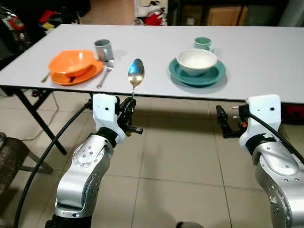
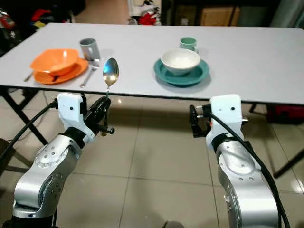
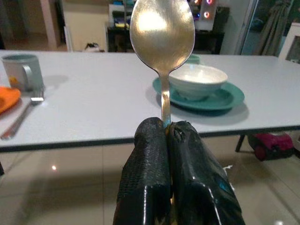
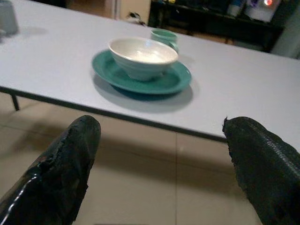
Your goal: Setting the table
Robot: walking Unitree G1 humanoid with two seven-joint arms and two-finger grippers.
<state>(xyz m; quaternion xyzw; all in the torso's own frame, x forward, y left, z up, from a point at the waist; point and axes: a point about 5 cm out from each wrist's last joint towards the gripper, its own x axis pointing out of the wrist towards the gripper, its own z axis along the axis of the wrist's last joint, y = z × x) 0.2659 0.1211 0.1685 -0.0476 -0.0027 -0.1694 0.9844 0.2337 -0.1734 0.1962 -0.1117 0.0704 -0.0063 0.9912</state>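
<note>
My left gripper is shut on the handle of a metal spoon, bowl end upright, just before the table's near edge. In the left wrist view the spoon rises from the closed fingertips. A white bowl sits on a teal plate with a teal cup behind it. At the table's left stand an orange bowl on an orange plate, a grey mug and a fork. My right gripper is open just before the table's near edge, nothing between its fingers.
The white table rests on black folding legs over a tiled floor. Another utensil lies left of the orange plate. A chair's edge shows at lower left. Dark furniture and red items stand behind the table.
</note>
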